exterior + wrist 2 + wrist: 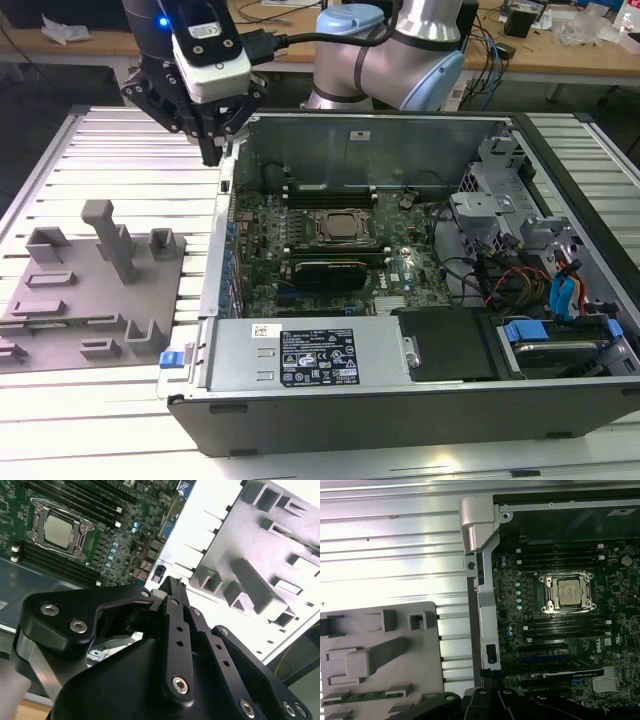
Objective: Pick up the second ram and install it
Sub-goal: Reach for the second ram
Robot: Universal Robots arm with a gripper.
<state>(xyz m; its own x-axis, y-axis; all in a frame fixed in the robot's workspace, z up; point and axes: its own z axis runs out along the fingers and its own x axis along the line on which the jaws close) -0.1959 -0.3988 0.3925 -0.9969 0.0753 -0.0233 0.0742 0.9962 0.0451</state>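
Gripper (213, 150) position: above the rear corner of the computer case (420, 140) on the exterior view's left, over the side wall where the case meets the slatted metal table (130, 160). The fingertips are clenched together to a single point, with nothing between them.

Second ram (367, 696) position: the narrow green stick stands on its long edge in a slot of the gray tray (90, 300). It is outside the case and well apart from the gripper. Nothing touches it except the tray. In the first wrist view a long raised block (375, 652) of the tray stands near it.

Tray position: flat on the table, just beside the case's side wall on the exterior view's left. Several upright gray blocks rise from it.

Case interior: the case lies open on the table.
- The motherboard (400, 270) fills the floor of the case near the tray side.
- The processor socket (340, 228) sits in the middle of the motherboard.
- Long dark memory slots (565, 625) run along both sides of the socket. Whether any slot holds a stick cannot be told.
- A black expansion card (325, 272) lies just beside the socket on the front side.
- The power supply (310, 355) lies along the front wall of the case.
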